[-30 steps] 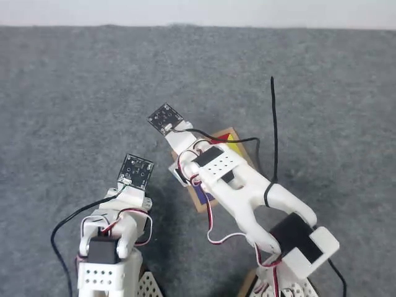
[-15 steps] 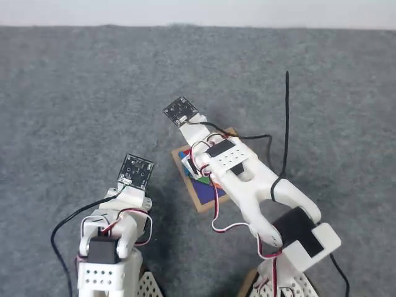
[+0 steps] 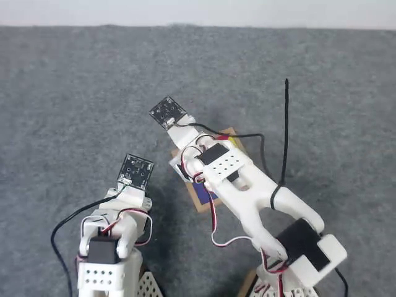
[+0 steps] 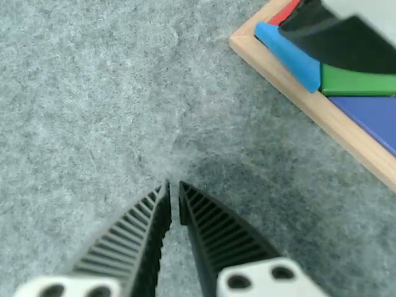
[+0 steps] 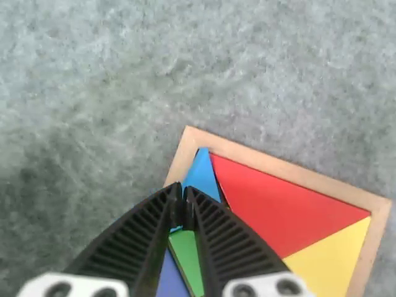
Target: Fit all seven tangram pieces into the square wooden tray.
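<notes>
Where the right claw (image 5: 183, 199) hangs (fingers together), the blue piece (image 5: 201, 174) lies beneath, perhaps touching, inside the tray (image 5: 272, 163).

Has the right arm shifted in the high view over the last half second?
Yes. The right arm swung left, back toward the still left arm, staying above the wooden tray.

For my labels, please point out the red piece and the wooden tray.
red piece (image 5: 278, 204): right wrist view, middle of its face.
wooden tray (image 5: 278, 167): right wrist view, bare rim.
</notes>
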